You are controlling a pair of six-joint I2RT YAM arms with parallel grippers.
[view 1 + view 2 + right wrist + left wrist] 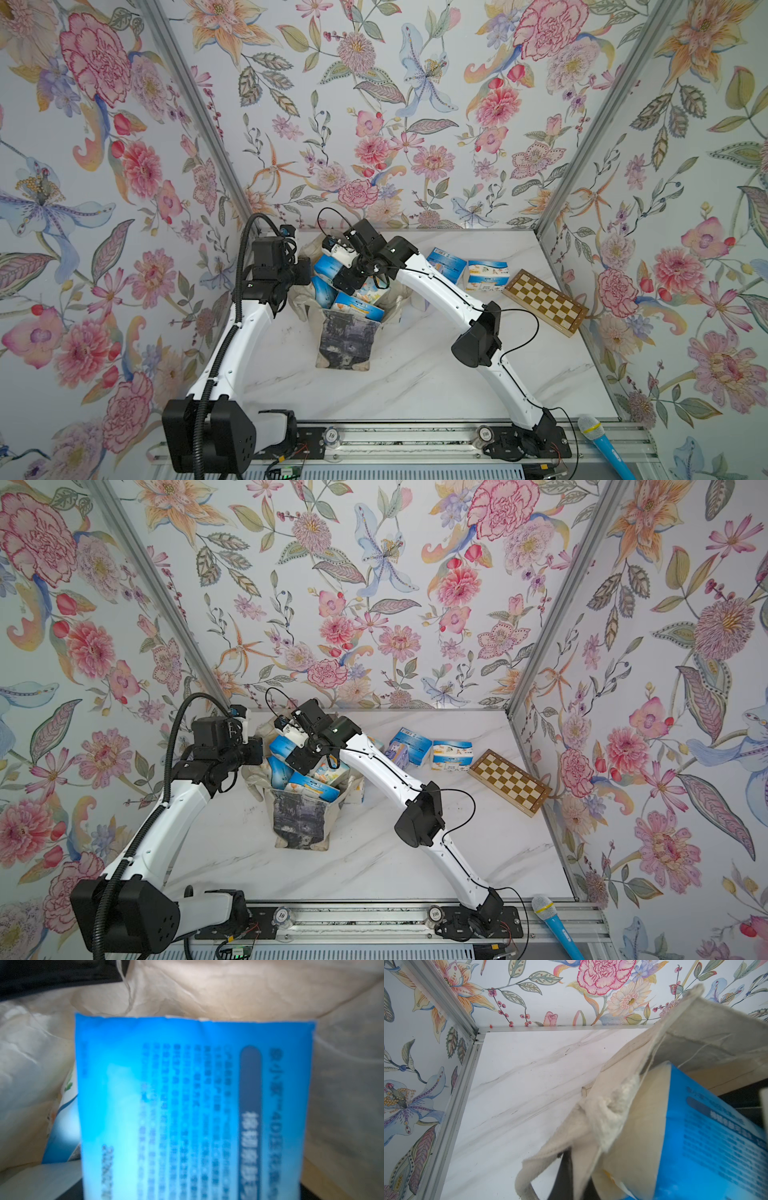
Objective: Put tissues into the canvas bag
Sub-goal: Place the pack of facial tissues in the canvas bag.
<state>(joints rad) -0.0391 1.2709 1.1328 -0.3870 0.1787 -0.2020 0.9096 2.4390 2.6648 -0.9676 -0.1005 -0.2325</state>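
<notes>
Both top views show the bag [347, 345] standing on the left part of the table, stuffed with packs [357, 309]. Loose packs [486, 274] lie beside a chessboard [544, 301]. The left wrist view shows the left gripper [305, 270] clamped on the bag's rim. The right gripper [347, 282] hovers over the bag. A blurred blue pack [197, 1105] fills its wrist view, and the gripper is open.

We see a canvas bag [623, 1059] of coarse, matt cream cloth with a frayed, fluffy cut edge, and tissue packs [187, 1084] wrapped in glossy blue plastic film that creases and catches the light. The table [374, 386] is smooth white marble-look stone with a faint sheen, the chessboard [544, 301] varnished wood, the microphone [602, 446] shiny blue plastic. We also note brushed metal frame posts [201, 124], matt floral wallpaper [374, 83], and robot arms [440, 286] of glossy white and matt black plastic.
</notes>
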